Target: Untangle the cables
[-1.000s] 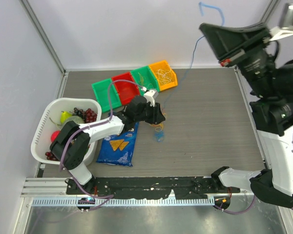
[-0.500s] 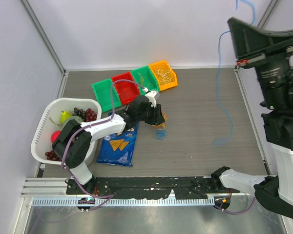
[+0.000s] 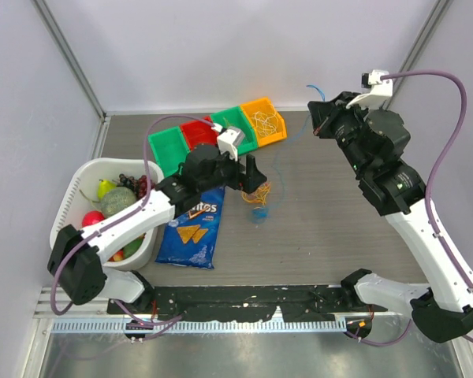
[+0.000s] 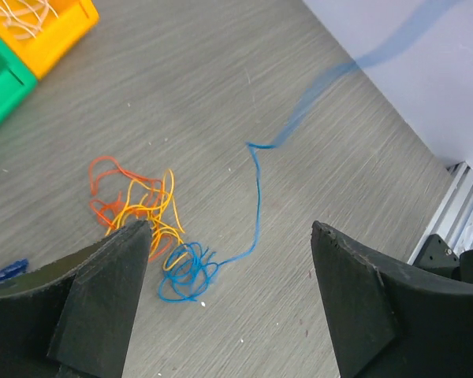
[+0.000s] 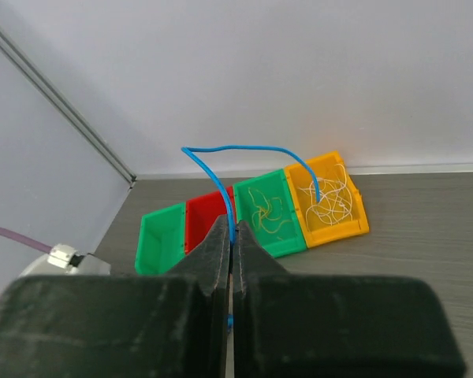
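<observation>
we pinch the blue cable [image 4: 258, 197] in our right hand [image 5: 232, 234]; our left hand [image 4: 229, 232] hangs spread above the tangle [image 4: 146, 206], so pulling may drag or cinch it.

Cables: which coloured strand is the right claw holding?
The blue cable, pinched in the shut right claw; the orange cable and yellow cable lie on the table under the open left claw.

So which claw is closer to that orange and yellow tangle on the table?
Left. The left gripper, open, hangs just above the tangle; the right gripper is well away toward the back wall, shut on a blue cable.
</observation>
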`<act>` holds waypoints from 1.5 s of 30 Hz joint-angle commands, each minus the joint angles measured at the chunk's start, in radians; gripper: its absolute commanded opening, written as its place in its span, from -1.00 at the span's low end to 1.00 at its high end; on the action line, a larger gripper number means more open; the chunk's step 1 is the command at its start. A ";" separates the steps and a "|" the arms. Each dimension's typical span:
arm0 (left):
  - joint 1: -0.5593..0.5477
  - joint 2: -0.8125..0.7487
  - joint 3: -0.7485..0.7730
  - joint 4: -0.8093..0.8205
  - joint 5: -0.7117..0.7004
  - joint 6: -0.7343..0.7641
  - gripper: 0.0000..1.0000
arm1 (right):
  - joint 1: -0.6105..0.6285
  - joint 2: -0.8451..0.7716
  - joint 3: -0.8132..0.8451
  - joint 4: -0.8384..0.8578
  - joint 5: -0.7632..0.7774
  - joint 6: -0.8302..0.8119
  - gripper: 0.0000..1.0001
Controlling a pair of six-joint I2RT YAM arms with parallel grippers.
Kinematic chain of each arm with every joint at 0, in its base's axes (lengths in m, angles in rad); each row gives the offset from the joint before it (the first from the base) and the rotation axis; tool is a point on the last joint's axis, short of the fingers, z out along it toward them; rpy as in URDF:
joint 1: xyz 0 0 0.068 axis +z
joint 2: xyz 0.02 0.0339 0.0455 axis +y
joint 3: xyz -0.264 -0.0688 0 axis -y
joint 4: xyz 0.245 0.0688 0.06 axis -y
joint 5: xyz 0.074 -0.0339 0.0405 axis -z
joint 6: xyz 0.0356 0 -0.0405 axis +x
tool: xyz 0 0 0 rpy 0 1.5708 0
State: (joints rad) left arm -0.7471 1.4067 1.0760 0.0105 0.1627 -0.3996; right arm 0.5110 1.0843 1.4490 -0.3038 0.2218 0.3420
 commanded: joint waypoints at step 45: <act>-0.003 -0.437 -0.197 0.170 -0.680 0.196 0.95 | 0.078 1.101 0.823 0.759 -0.294 0.226 -0.99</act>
State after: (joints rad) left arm -0.7479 1.0065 0.8898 0.1108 -0.4736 -0.2256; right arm 0.5697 2.1578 2.1952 0.4179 -0.0731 0.5922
